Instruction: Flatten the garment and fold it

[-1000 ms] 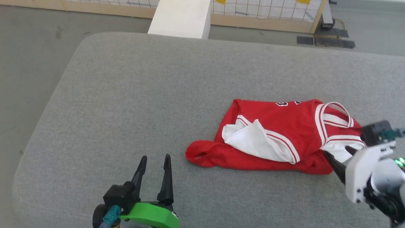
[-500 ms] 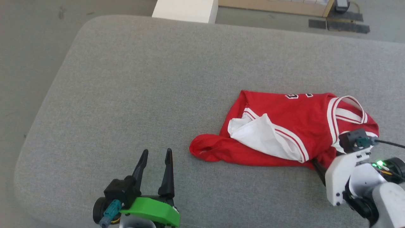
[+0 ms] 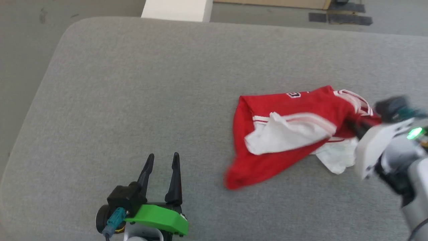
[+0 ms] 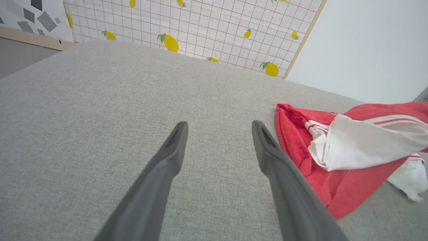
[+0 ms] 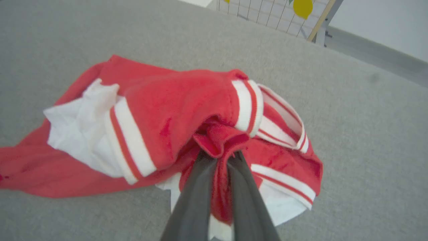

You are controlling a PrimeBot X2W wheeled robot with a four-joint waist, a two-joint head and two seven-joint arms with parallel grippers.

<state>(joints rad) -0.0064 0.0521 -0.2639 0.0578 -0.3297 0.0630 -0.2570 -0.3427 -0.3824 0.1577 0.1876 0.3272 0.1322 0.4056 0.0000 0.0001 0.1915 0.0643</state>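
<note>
- Right wrist view: the garment (image 5: 160,110), a red jersey with white sleeves and striped trim, lies bunched on the grey padded surface (image 5: 351,100), with a fold of red cloth beside the collar pinched up.
- The right pincer (image 5: 219,156) is clamped tight on that fold. Its dark fingertips are buried in the cloth and cannot be seen.
- Head view shows the garment (image 3: 284,113) right of centre on the surface (image 3: 133,83), its right end raised toward the right pincer (image 3: 355,126). That pincer is motion-blurred, and its pale arm is cut off at the frame's edge.
- A black, white-outlined number (image 3: 294,95) peeks over the jersey's far fold, too little of it showing to read.
- A white sleeve (image 3: 287,135) drapes across the red front.
- The left pincer (image 3: 162,160), fingers spread wide and holding nothing, sits well apart to the garment's left. Its wrist view has the left pincer (image 4: 219,125) over bare surface and the garment (image 4: 334,187) running off the right edge.
- A white block (image 3: 177,10) beyond the surface is cropped at the top. A lemon-print panel (image 4: 200,26) stands behind.
</note>
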